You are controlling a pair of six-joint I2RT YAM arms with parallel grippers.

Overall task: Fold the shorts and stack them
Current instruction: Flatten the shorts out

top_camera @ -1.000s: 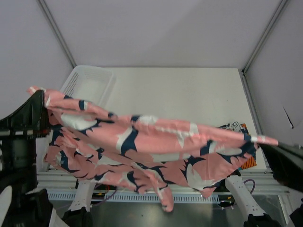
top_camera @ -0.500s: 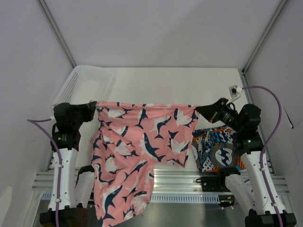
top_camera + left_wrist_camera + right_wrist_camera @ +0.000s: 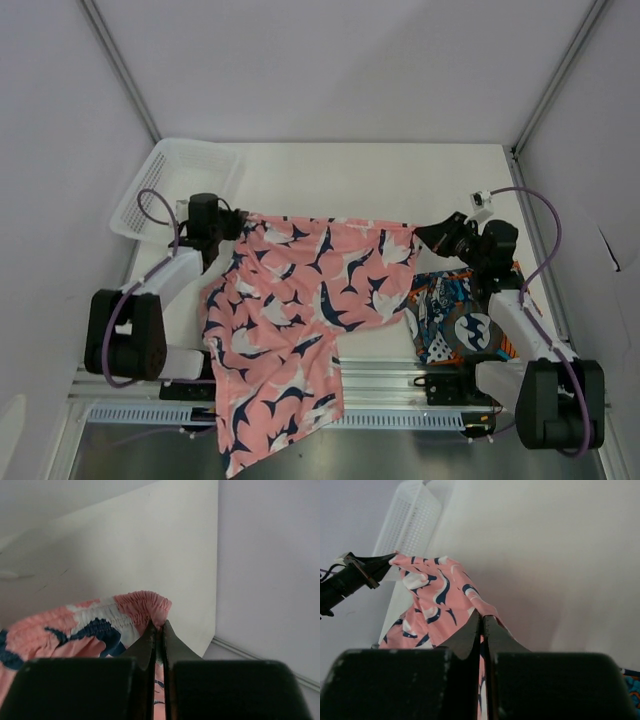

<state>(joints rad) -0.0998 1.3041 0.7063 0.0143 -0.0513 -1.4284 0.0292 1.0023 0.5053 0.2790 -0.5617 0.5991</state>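
My left gripper (image 3: pixel 234 221) and right gripper (image 3: pixel 422 234) are pinched on the waistband corners of the pink shorts (image 3: pixel 300 290). A second ago these billowed high; now they stretch across mid-frame, one leg trailing off the table (image 3: pixel 400 180) at lower left. They look ready to lay flat, and the printed shorts (image 3: pixel 462 318) lie at lower right.

Two shorts, pink pair (image 3: pixel 310 285) and printed pair (image 3: pixel 468 325); one basket (image 3: pixel 185 170).

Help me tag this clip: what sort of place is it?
Probably a robot lab test cell: a white table walled by blank panels, aluminium frame posts, and a left arm and right arm bolted to a rail.
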